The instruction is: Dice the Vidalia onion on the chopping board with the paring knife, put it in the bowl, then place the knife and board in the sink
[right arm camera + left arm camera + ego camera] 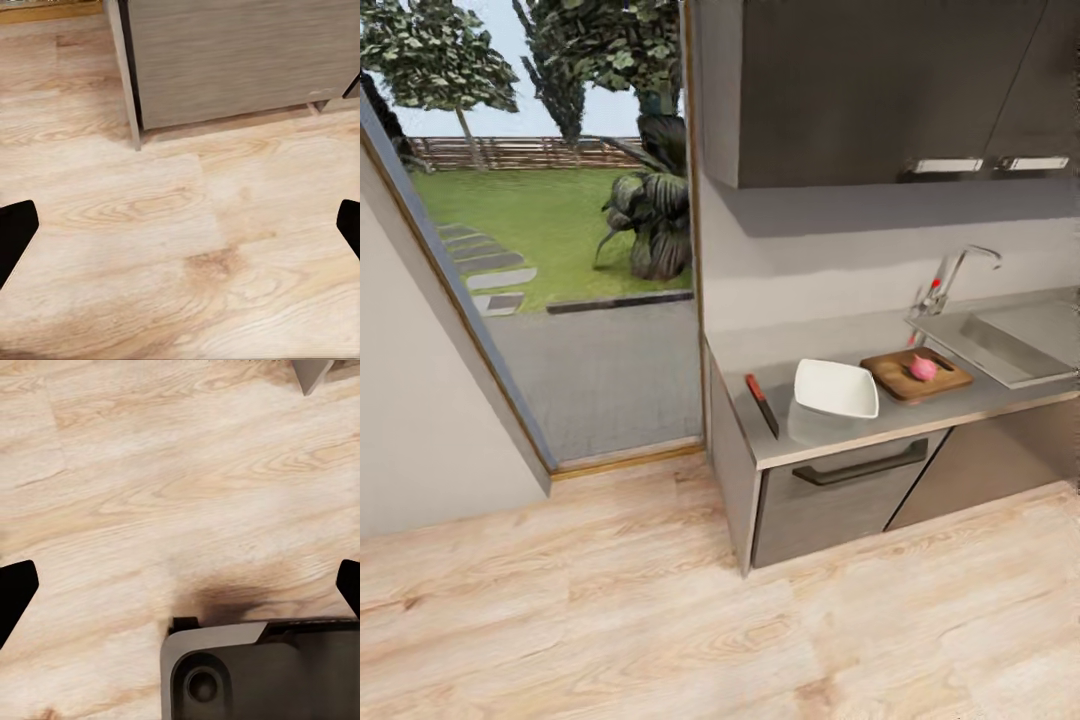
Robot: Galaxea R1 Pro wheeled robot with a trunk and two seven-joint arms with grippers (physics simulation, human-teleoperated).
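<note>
Onion (923, 368) first: it sits on the chopping board (916, 375), a small pinkish round thing resting near the board's middle, already out of the sink (1015, 345). You see the board lying flat on the counter (830, 432), just beside the sink's near-left corner, under the chrome tap (952, 280) with its red knob. To the left of the board, close to it, sits the white bowl (837, 388), empty as far as the head view shows. Further left, near the counter's end, the paring knife (763, 405) lies flat with its red handle toward the wall and its dark blade pointing to the front edge (well apart from the board, with the bowl between them).

Below the counter you have a grey drawer front with a dark handle (860, 466), and dark wall cabinets (880, 85) hang above. Pale wooden floor (610, 620) spreads in front, and a large window (550, 200) on the left looks onto grass and trees.

Your left gripper (180, 585) hangs over bare floor with its dark fingertips (15, 592) spread wide, holding nothing; the robot's grey base (262, 671) shows beneath it. Your right gripper (180, 232) is likewise wide apart and empty, above the floor in front of the cabinet's corner (124, 75).
</note>
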